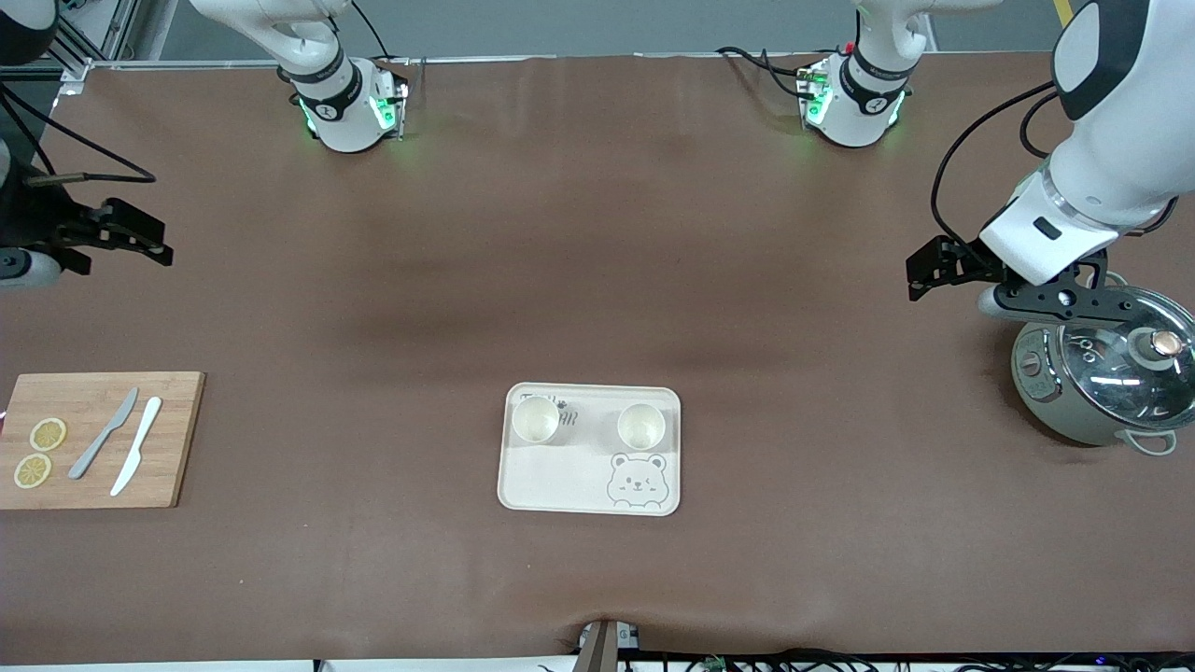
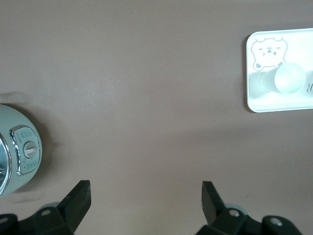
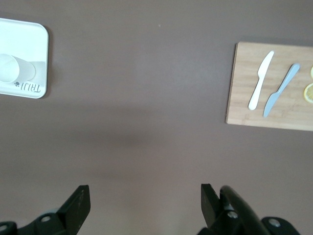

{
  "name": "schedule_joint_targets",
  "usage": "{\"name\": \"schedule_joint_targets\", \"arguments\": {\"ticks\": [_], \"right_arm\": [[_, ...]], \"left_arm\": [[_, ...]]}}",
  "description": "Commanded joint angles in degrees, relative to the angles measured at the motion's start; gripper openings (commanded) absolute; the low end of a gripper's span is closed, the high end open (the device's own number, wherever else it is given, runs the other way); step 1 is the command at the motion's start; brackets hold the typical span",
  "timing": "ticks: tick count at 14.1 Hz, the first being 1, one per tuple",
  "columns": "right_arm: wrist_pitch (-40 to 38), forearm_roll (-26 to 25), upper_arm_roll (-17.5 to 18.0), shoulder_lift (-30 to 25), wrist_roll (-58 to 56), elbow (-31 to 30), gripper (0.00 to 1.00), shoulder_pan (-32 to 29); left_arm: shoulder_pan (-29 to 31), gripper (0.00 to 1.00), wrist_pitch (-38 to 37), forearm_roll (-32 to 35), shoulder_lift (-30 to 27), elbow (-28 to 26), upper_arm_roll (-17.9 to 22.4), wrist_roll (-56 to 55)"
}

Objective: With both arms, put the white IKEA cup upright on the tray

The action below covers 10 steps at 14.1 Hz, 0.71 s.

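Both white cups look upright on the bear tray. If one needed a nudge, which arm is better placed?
Neither clearly: the open left gripper hangs beside the grey-green lidded pot, the open right gripper above the wooden cutting board, both apart from the cream rectangular tray.

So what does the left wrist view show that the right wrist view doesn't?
Only the left wrist view shows the green cooker, the tray's bear face, and the open left claw. Only the right wrist view shows the wooden cutting board with a white knife, a grey knife and a lemon slice, plus the open right claw. Both show the brown table and part of the tray with one cup on it.
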Motion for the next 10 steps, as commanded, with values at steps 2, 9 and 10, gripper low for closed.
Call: {"name": "schedule_joint_targets", "arguments": {"ticks": [2, 9, 10], "right_arm": [[-5.2, 1.4, -2.7, 0.0, -4.8, 2.8, 1.00, -0.4], [-6.3, 0.4, -2.8, -1.6, -7.9, 3.3, 1.00, -0.5], [-7.2, 0.4, -2.8, -1.9, -7.8, 3.0, 1.00, -0.5]], "left_arm": [[0.3, 1.00, -0.9, -0.7, 0.2, 0.6, -0.3, 0.1], [0.4, 1.00, -0.9, -0.7, 0.2, 0.3, -0.3, 0.3], [0.3, 1.00, -0.9, -0.7, 0.3, 0.3, -0.3, 0.3]]}}
